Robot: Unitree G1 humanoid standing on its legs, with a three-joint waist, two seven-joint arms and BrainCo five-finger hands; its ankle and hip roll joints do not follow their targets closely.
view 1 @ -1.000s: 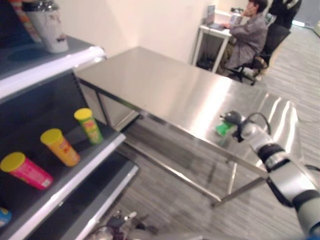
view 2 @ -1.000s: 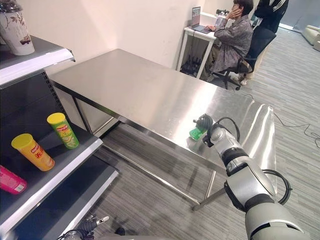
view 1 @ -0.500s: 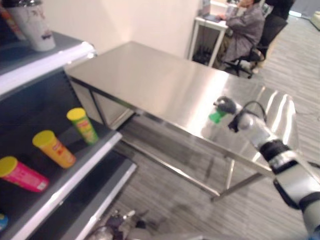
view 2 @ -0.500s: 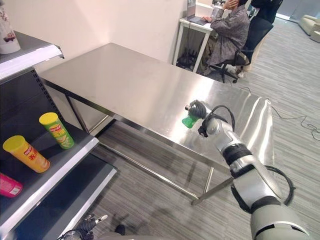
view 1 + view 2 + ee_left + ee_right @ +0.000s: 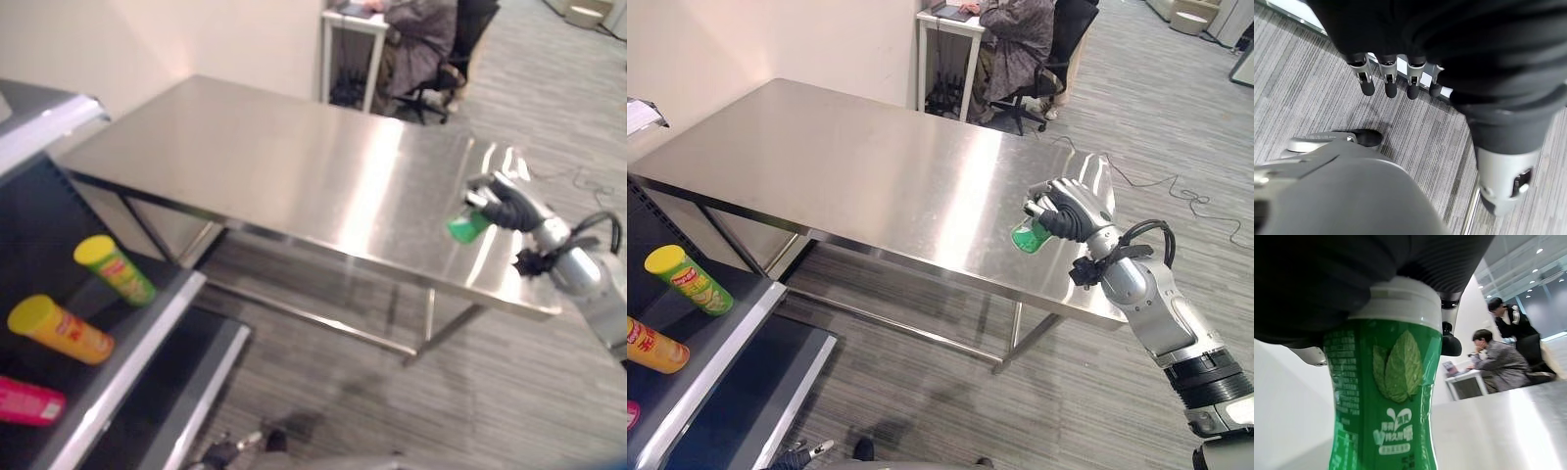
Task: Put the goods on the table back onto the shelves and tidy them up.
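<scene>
Now raised off table (image 5: 823, 166) — bottle (image 5: 1029, 236), right hand (image 5: 1070, 209) clutching.

Bottle (image 5: 1383, 396) is bright green with a white cap and a leaf print on the label. Desk (image 5: 852, 166) is shiny bare steel. On the dark shelf (image 5: 127, 343) with its white edge: a green can with yellow lid (image 5: 115, 270), an orange-yellow one (image 5: 61, 330), and a pink one (image 5: 27, 402). Floor (image 5: 921, 392) is grey striped.
</scene>
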